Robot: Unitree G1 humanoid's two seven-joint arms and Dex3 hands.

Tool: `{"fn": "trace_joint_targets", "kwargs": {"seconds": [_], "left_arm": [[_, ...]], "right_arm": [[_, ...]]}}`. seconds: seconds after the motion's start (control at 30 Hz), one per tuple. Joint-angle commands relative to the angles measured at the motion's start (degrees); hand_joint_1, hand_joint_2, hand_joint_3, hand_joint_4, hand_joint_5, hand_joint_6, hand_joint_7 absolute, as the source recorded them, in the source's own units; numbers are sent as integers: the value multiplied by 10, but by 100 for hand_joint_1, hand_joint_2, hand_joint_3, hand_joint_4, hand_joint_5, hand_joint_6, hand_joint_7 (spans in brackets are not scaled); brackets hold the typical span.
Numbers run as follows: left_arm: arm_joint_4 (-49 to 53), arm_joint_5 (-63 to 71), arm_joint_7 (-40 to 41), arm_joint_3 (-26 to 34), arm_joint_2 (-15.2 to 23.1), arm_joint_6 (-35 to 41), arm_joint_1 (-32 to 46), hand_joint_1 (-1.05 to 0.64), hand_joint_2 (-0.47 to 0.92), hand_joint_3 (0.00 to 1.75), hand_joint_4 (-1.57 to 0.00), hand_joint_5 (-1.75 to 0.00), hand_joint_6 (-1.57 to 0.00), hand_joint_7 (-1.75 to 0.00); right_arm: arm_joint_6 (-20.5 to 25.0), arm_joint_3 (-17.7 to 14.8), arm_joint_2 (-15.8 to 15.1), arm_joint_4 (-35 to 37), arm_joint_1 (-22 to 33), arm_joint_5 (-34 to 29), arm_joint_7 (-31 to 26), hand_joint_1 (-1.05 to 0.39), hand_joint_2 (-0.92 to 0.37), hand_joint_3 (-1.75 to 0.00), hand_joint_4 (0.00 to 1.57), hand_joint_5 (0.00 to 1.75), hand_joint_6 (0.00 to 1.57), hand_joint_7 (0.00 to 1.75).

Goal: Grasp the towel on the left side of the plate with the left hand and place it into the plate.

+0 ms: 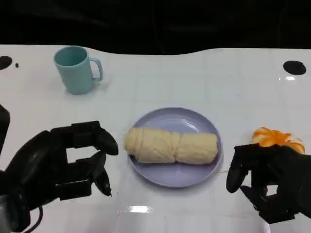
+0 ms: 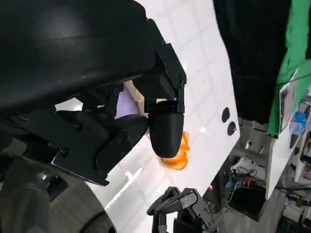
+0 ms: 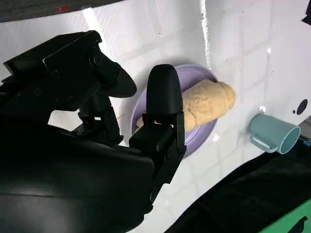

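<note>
Lying across the plate (image 1: 160,177), the towel (image 1: 171,145) looks placed. Left hand (image 1: 68,165), beside the plate, is released and apparently empty; a careless retreat could clip the rim.

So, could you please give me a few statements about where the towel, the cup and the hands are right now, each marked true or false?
1. The rolled towel lies on the plate. True.
2. The left hand is holding the towel. False: it holds nothing, fingers apart, beside the plate.
3. The teal cup stands on the plate. False: it stands on the table, beyond the plate towards the robot's left.
4. An orange object lies on the table near the right hand. True.
5. The right hand is pressing on the towel. False: it is off the plate and holds nothing.
</note>
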Motion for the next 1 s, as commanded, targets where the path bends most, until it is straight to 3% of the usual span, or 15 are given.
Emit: {"fn": "trace_joint_targets", "kwargs": {"seconds": [0.03, 0.17, 0.43, 1.0], "left_arm": [[32, 13, 42, -25, 2, 8, 2, -10, 65, 114, -80, -175, -72, -164], [59, 17, 54, -41, 3, -10, 1, -10, 69, 111, -81, -175, -67, -171], [77, 23, 64, -55, 12, -28, 2, -10, 64, 116, -83, -175, -70, -169], [86, 15, 58, -62, 19, -62, 7, -12, 63, 117, -81, -175, -69, -168]], "right_arm": [[-24, -23, -12, 17, 10, 13, 4, 1, -55, -111, 73, 175, 71, 144], [-41, -30, -13, 29, 15, 17, 6, 2, -55, -111, 73, 175, 71, 144], [-52, -22, -16, 42, 10, 7, 4, 0, -54, -112, 74, 175, 71, 145], [-25, -19, -13, 29, 2, 6, 3, 1, -56, -109, 73, 175, 70, 144]]}}
